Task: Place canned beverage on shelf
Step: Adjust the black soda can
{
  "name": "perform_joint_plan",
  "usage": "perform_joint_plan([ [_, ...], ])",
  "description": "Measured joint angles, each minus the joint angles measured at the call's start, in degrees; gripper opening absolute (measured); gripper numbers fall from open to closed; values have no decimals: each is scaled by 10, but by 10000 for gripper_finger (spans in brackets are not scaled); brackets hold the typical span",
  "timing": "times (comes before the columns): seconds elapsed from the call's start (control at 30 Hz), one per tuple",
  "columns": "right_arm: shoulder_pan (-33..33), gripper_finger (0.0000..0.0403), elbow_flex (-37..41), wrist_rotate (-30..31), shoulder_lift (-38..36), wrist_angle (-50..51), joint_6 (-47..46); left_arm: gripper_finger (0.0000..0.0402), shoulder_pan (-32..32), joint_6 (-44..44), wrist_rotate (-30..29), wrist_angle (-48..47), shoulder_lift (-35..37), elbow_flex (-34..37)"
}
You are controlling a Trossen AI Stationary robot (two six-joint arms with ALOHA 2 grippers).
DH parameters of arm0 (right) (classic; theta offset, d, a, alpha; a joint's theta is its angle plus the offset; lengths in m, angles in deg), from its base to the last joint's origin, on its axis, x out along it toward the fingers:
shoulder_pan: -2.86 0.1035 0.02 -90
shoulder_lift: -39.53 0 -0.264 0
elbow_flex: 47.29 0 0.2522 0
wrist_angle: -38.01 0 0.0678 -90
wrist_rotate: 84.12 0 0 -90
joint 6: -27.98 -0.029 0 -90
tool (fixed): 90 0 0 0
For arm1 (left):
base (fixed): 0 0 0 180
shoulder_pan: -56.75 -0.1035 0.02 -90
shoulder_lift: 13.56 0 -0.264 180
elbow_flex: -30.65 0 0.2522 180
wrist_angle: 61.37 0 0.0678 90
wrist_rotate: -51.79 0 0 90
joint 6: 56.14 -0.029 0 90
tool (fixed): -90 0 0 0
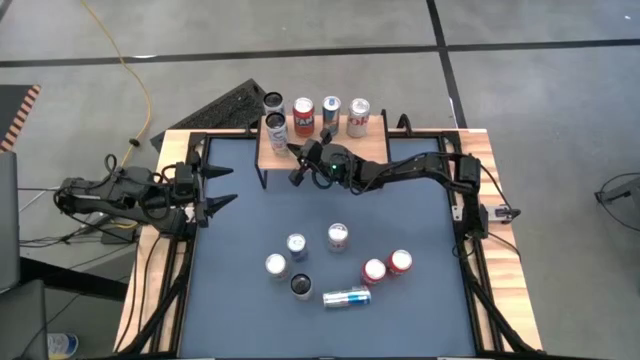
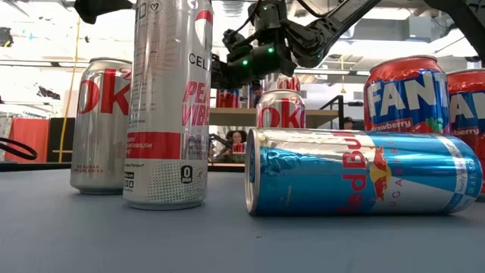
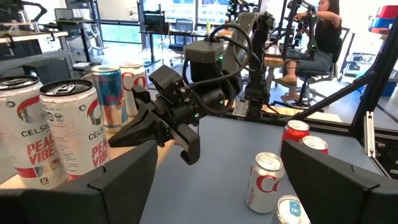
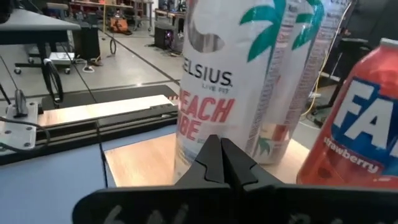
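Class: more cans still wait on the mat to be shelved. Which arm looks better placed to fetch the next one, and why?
Probably the left. The left claw is open by the mat's edge, while the right claw is shut and empty at the shelf, away from the cans on the mat.

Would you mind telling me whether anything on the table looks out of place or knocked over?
One thing: the blue-and-silver Red Bull can lies on its side on the mat's near part, while the six cans around it stand upright. The cans on the shelf all stand upright too.

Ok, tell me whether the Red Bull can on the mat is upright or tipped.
Tipped. The Red Bull can lies on its side; its length runs along the mat.
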Motion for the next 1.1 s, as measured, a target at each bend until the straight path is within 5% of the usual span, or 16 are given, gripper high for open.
perform_joint_plan([
  [1.1, -14, 0, 0, -41, 0, -17, -4, 332, 0, -2, -13, 0, 0, 0],
])
